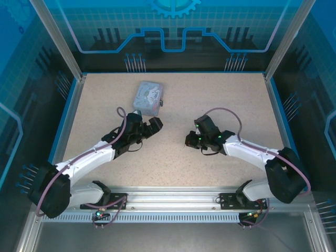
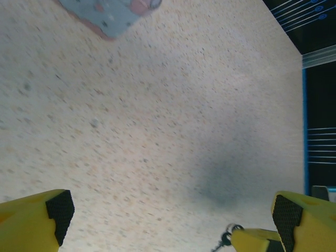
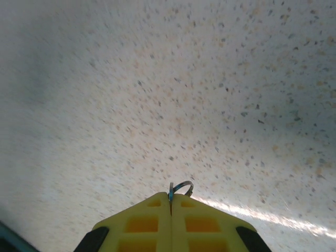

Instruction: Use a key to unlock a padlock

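Observation:
My right gripper (image 3: pixel 170 198) is shut, its yellow fingertips pressed together on a thin bluish metal piece, the key (image 3: pixel 170 193), seen edge-on. A small wire ring (image 3: pixel 182 187) sticks out past the tips. In the top view the right gripper (image 1: pixel 190 139) hovers over the middle of the table. My left gripper (image 1: pixel 155 125) faces it from the left and stands wide open with nothing between its pads (image 2: pixel 60 210). In the left wrist view, the ring and a small dark dangling piece (image 2: pixel 227 239) hang at the right gripper's yellow tip (image 2: pixel 257 242). The padlock hangs at the right edge of the grey-blue box.
A grey-blue patterned box (image 1: pixel 148 97) lies at the back of the speckled table (image 1: pixel 220 94), just beyond the left gripper; its corner (image 2: pixel 110 13) shows in the left wrist view. Blue rails and clear walls (image 1: pixel 273 100) bound the table.

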Tool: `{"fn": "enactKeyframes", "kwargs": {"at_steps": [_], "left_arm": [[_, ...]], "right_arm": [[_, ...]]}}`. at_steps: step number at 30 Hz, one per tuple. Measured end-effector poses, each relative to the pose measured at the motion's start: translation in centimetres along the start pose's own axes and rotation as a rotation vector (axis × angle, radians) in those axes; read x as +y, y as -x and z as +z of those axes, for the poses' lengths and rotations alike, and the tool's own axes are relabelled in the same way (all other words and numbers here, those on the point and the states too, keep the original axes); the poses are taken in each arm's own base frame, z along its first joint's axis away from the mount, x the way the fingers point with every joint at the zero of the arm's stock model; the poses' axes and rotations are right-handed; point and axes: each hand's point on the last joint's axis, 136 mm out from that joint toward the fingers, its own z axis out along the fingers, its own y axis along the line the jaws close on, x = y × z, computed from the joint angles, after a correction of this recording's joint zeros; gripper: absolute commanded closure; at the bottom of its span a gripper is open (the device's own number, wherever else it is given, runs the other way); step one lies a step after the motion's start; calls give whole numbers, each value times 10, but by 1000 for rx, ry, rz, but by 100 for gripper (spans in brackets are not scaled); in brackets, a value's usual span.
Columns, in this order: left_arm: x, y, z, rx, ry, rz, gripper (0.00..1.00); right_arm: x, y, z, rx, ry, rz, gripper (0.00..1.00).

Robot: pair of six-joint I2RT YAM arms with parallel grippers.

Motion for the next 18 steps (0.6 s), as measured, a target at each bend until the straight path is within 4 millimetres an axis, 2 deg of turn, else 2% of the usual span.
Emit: {"fn": "enactKeyframes", "kwargs": {"at_steps": [4,10,16,18], "left_arm": [[-19,-13,5,49,-49,-103,4],[-54,-23,19,89,-145,-230,14],[-68,-30,41,118,-193,-311,33],[-72,-30,45,120,-212,-334,36]], "right_arm": [[5,16,-9,-73,124,98,100],[32,43,-25,-161,254,195,100],[50,60,-32,-191,329,310,100],[51,63,-32,-195,338,341,100]]}}
